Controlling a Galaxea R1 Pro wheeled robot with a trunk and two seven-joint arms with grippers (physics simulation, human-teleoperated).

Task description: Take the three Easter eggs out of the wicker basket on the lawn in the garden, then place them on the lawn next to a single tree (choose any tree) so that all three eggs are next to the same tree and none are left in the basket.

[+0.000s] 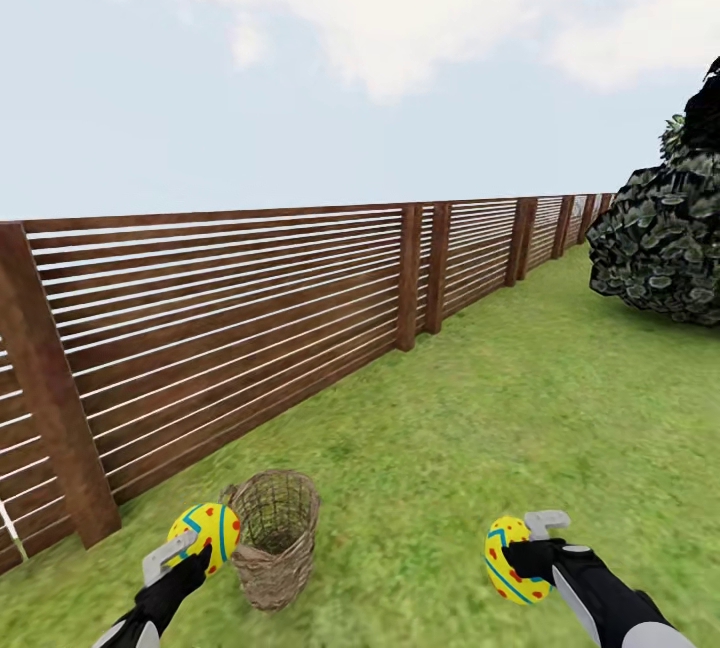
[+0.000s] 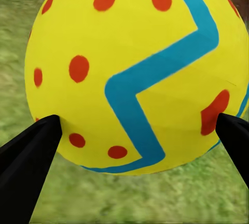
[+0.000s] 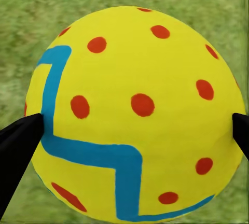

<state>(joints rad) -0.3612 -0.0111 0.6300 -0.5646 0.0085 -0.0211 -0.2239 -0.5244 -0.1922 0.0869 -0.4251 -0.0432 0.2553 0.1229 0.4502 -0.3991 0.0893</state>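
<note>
Left gripper (image 1: pixel 200 550): closed on an Easter egg (image 1: pixel 206 532), held clear of the ground. In the left wrist view the two black fingers (image 2: pixel 28 164) press the egg's (image 2: pixel 136 73) opposite flanks; the blue zigzag runs down its face between red dots.

Right gripper (image 1: pixel 512 558): likewise clamped on a second egg (image 1: pixel 510 560), also lifted off the grass. The right wrist view shows black fingertips (image 3: pixel 18 141) touching both sides of this egg (image 3: pixel 136 112), with grass behind it.

The wicker basket (image 1: pixel 274 536) stands upright on the lawn (image 1: pixel 480 428), just beside the left gripper on its inner side, between the two grippers but far closer to the left one. Its interior cannot be read through the weave; whether a third egg lies inside cannot be told.

Beyond the left gripper, a brown slatted fence (image 1: pixel 250 328) runs away into the distance. Well ahead of the right gripper and to its outer side sits a dark, blocky-leaved bush (image 1: pixel 662 238) on the grass. Sky with pale cloud lies above the fence.
</note>
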